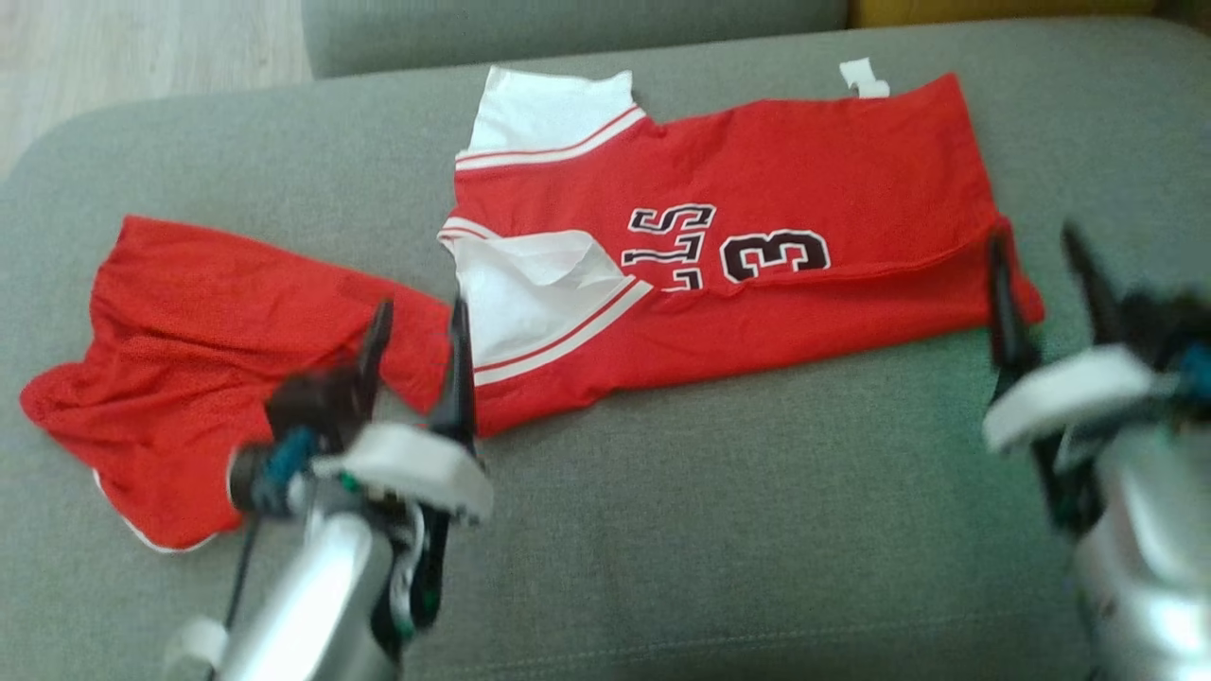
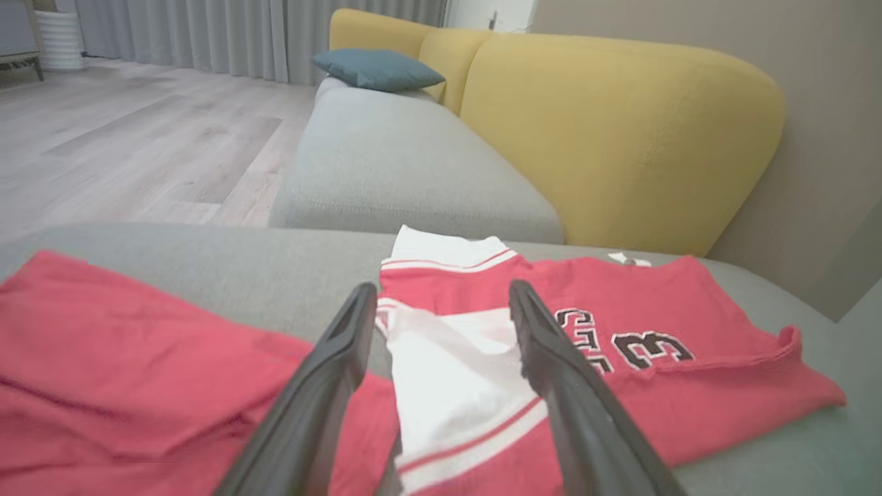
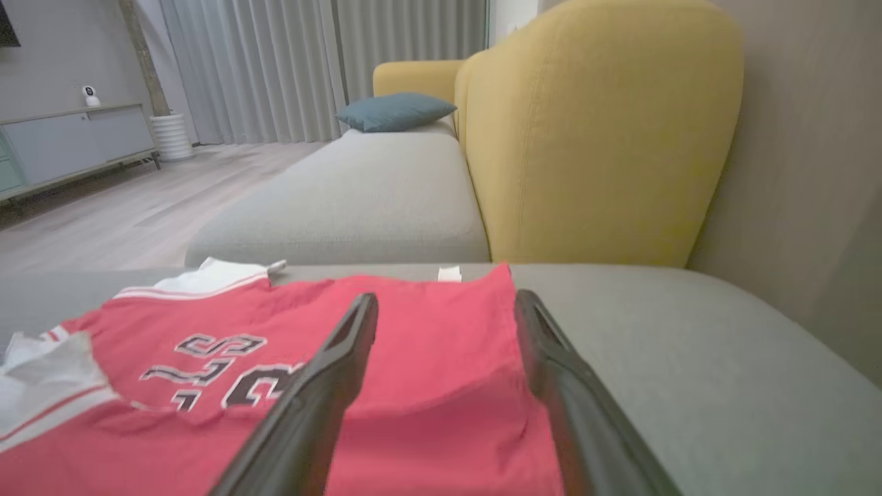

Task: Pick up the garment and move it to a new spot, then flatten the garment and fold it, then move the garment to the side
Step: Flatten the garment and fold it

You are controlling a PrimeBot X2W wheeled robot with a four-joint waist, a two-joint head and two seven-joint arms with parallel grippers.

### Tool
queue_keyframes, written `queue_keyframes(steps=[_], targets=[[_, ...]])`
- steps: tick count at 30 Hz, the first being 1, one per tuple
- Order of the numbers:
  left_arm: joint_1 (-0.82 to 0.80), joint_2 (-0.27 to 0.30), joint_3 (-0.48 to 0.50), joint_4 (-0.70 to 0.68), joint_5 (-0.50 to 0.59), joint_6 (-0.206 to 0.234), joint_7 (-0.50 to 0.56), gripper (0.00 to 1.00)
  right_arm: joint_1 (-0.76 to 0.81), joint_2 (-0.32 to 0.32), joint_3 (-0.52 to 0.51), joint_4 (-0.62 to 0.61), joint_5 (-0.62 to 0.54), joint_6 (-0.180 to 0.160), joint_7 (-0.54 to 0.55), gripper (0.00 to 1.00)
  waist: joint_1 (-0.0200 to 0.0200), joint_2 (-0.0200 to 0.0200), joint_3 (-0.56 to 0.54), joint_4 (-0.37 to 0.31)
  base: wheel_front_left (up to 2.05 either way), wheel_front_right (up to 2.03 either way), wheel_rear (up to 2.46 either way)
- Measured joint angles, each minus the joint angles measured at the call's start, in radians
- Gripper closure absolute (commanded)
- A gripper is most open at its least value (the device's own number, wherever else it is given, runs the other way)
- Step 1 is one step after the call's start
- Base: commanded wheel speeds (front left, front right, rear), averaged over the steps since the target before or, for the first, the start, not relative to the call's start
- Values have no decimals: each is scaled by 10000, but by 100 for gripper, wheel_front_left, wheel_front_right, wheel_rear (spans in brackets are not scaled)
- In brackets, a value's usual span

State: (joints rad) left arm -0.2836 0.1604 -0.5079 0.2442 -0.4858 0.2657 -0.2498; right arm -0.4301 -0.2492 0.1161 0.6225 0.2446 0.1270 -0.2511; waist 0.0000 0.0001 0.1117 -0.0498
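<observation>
The garment is a red jersey with white trim and black numbers. It lies folded lengthwise on the grey sofa seat, with a white lining flap turned out at its left end. My left gripper hovers open at that left end, its fingers straddling the white flap in the left wrist view. My right gripper is open at the jersey's right end, one finger over the red hem and the other over bare cushion. In the right wrist view, red cloth lies under and between its open fingers. Neither gripper holds anything.
A pair of red shorts lies crumpled on the cushion just left of the left gripper. A yellow backrest rises behind the jersey. Beyond it, a second grey seat holds a blue pillow. Wood floor lies past the far left edge.
</observation>
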Motion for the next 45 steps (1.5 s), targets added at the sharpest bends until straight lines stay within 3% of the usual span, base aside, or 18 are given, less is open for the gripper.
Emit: queue_keyframes(steps=[5, 10, 18, 27, 34, 36, 37, 45], targets=[[861, -320, 441, 155, 750, -40, 2, 0, 1341, 825, -863, -648, -773, 0, 2, 0, 0, 0, -204, -123, 0, 0, 0], [1151, -663, 719, 548, 1124, -385, 2, 0, 1517, 1110, -1225, -1168, -1145, 0, 25, 0, 0, 0, -132, -230, 0, 0, 0], [638, -815, 667, 2512, 1120, -986, 113, 0, 1506, 1154, -1350, -1921, -1315, 0, 332, 0, 0, 0, 236, -482, 0, 0, 0], [-498, -1026, 596, 4399, 849, -1093, 560, 0, 1475, 1162, -1547, -2355, -1315, 0, 548, 0, 0, 0, 664, -821, 0, 0, 0], [-1023, -1039, 422, 4993, 644, -1313, 700, 0, 1348, 1162, -1676, -2441, -1333, 0, 679, 0, 0, 0, 802, -935, 0, 0, 0], [-1184, -1034, 347, 5133, 591, -1432, 771, 78, 1282, 1168, -1758, -2476, -1423, 0, 771, 0, 0, 0, 852, -941, 0, 0, 0], [-1262, -1035, 307, 5193, 591, -1517, 813, 100, 1271, 1174, -1816, -2477, -1450, 0, 855, 0, 0, 0, 873, -935, 0, 0, 0], [-1499, -1112, -140, 5248, 840, -1513, 362, 100, 856, 1455, -2435, -1636, -1561, 0, 1774, 0, 0, 0, 976, -665, 0, 0, 0]])
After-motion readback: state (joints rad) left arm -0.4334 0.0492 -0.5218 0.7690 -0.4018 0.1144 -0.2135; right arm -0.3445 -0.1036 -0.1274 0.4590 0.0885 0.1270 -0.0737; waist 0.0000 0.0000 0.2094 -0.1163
